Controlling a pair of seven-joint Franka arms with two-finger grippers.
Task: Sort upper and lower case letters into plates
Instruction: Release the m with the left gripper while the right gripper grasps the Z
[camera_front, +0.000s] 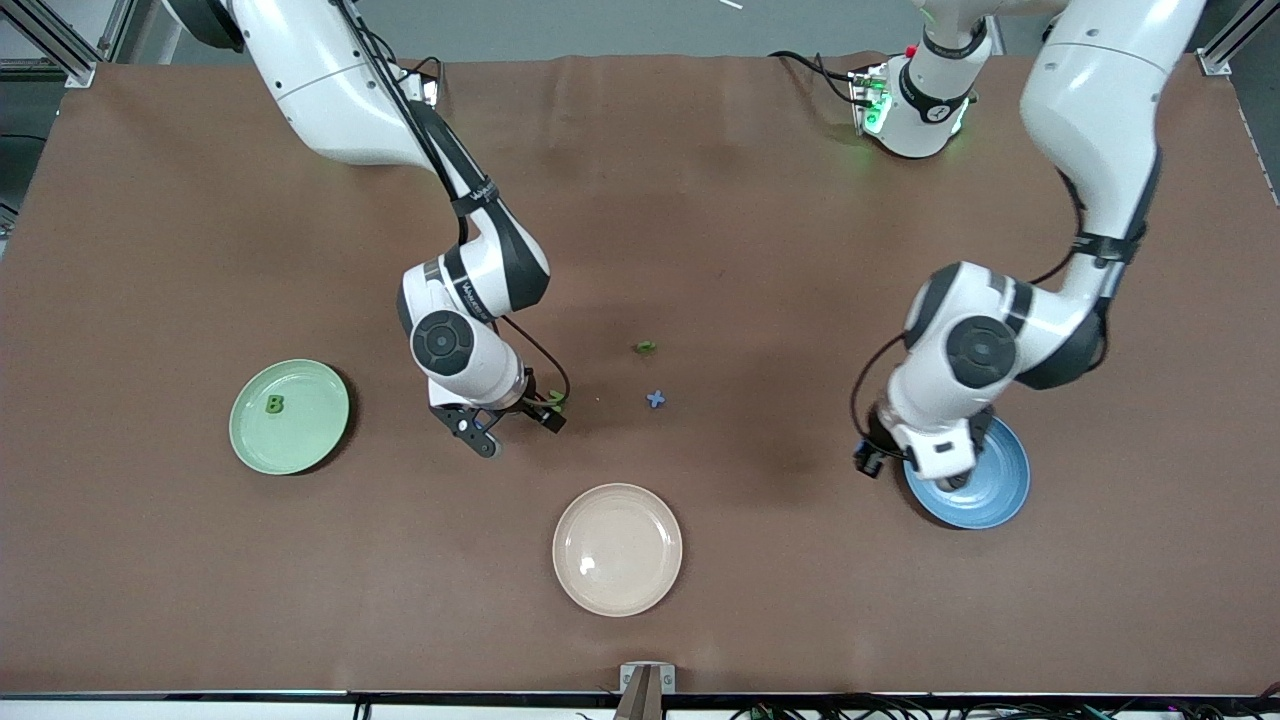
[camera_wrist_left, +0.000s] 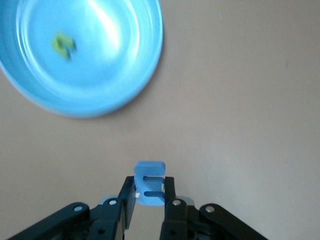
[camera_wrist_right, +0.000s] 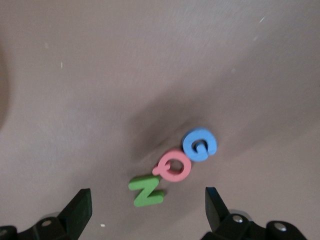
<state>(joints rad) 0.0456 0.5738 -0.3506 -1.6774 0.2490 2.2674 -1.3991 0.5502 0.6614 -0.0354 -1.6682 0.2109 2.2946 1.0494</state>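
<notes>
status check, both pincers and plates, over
Left pincer shut on blue letter, near blue plate. Right pincer open over letters G, Q, N. Green plate holds B. Nothing blocking.

On your worktop (camera_front: 700, 200), the plate at the right arm's end (camera_front: 290, 416) has letter B (camera_front: 274, 404) in it. The plate at the left arm's end (camera_front: 1000, 495) has a small letter (camera_wrist_left: 62, 44) in it. The middle plate (camera_front: 617, 549) lies between them, nearest the front camera. One loose letter (camera_front: 646, 347) lies mid-worktop, with another loose letter (camera_front: 656, 399) just nearer the camera. Letter Q (camera_wrist_right: 174, 166) touches letter N (camera_wrist_right: 146, 190) and letter G (camera_wrist_right: 200, 144), lying between them.
</notes>
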